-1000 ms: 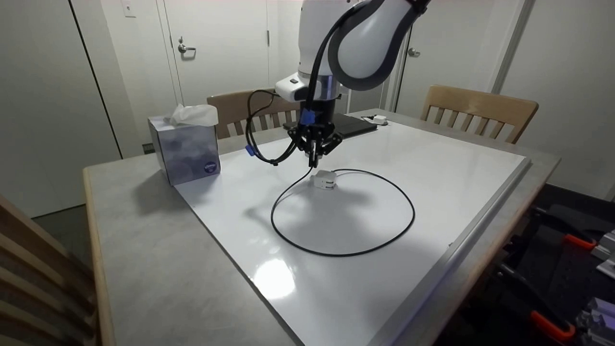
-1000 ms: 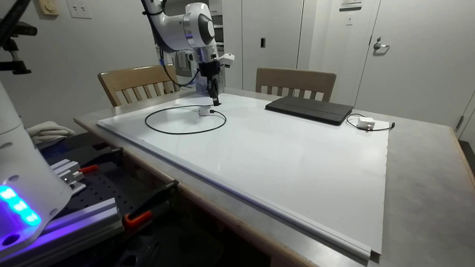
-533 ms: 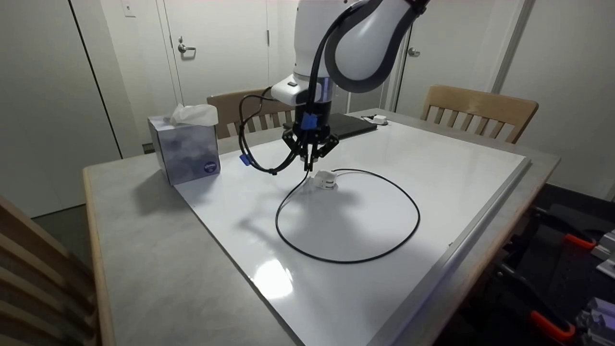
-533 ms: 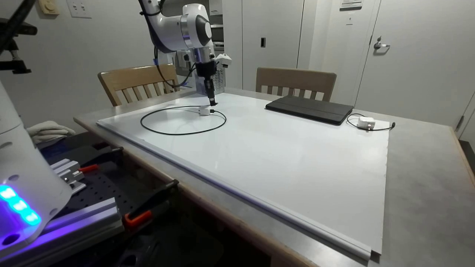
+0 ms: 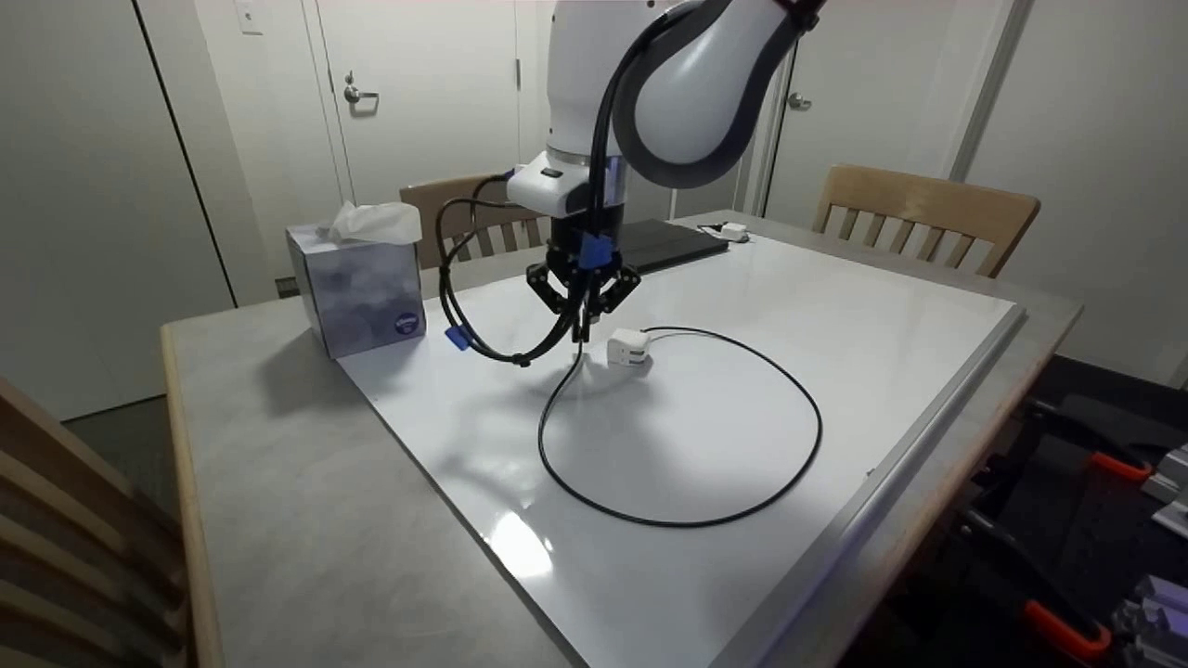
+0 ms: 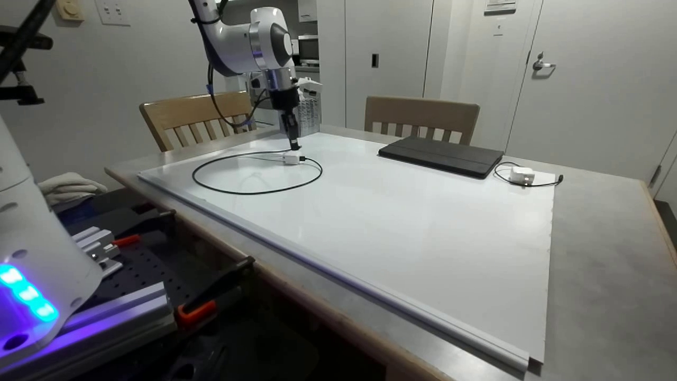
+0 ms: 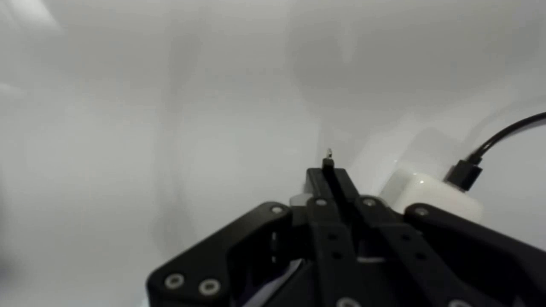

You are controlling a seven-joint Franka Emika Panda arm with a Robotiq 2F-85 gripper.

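currently the end effector (image 5: 581, 334) is clenched on the plug end (image 7: 328, 163) of a long blk cable (image 5: 682, 525), pinched btwn the fingers (image 7: 316, 181), w/ the plug's metal tip (image 7: 329, 152) poking out past them in the wrist view. end effector points down, low over a wht board (image 6: 423, 238); can't tell if the tip touches. cable drops from the fingertips, runs in one big loop over the board & comes back to a sm. wht charger block (image 5: 628, 347), where its other connector (image 7: 464, 175) is plugged in. block sits on the board just beside the fingertips, & in the wrist view the end effector hides part of it.

also: board has a metal rail (image 6: 338, 270) along one edge & lies on a grey surface (image 5: 306, 482). tissue box (image 5: 367, 292) stands at one corner of the board, tissue (image 5: 376, 223) sticking up. a flat blk case (image 6: 441, 155) lies on the far side of the board in an exterior view, & near it a 2nd wht charger (image 6: 522, 175) w/ a short lead (image 6: 545, 184). wood chairs (image 6: 423, 112) stand around the surface in both exterior views. robot base (image 6: 47, 248) w/ blue lights (image 6: 27, 293) shows in an exterior view, plus clamps (image 6: 217, 286) w/ orange handles (image 6: 197, 313) nearby.
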